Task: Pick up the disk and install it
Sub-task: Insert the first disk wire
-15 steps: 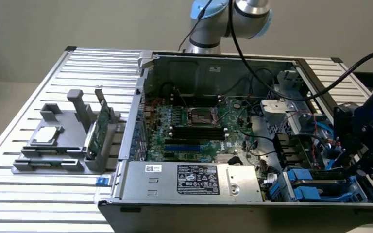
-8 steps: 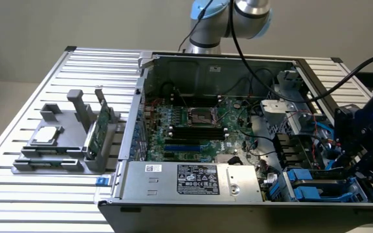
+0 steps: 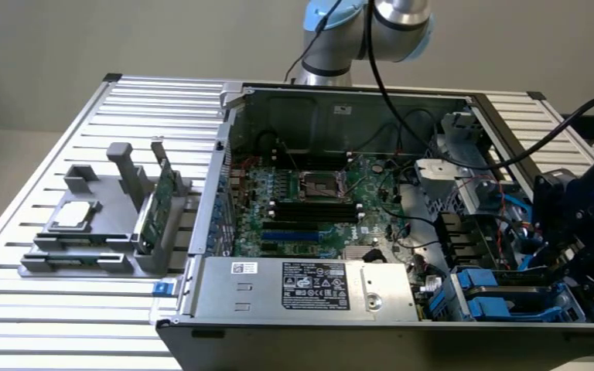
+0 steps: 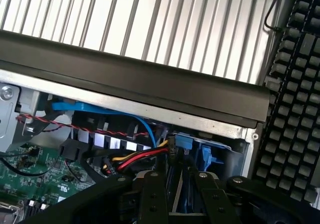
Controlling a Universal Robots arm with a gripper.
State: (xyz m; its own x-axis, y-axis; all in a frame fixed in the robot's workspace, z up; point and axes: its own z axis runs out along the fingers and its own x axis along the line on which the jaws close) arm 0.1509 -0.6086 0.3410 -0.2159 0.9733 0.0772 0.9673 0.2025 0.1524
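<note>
The disk [image 3: 506,297], a grey drive in a blue plastic carrier, sits low in the drive bay at the front corner of the open computer case, on the exterior view's right. My black gripper [image 3: 574,272] hangs right over its outer end. In the wrist view the disk [image 4: 176,196] runs edge-on between the two black fingers [image 4: 152,196], which are part open. The carrier's blue end tab [image 4: 183,143] points toward the case's front wall.
The case holds the motherboard [image 3: 308,201], a grey power supply [image 3: 308,286] and red-yellow-black cables [image 4: 135,159] beside the bay. The case's dark front wall [image 4: 150,84] lies just past the disk. A grey fixture [image 3: 80,247] on the slatted table carries a silver chip [image 3: 74,216] and a green card [image 3: 158,205].
</note>
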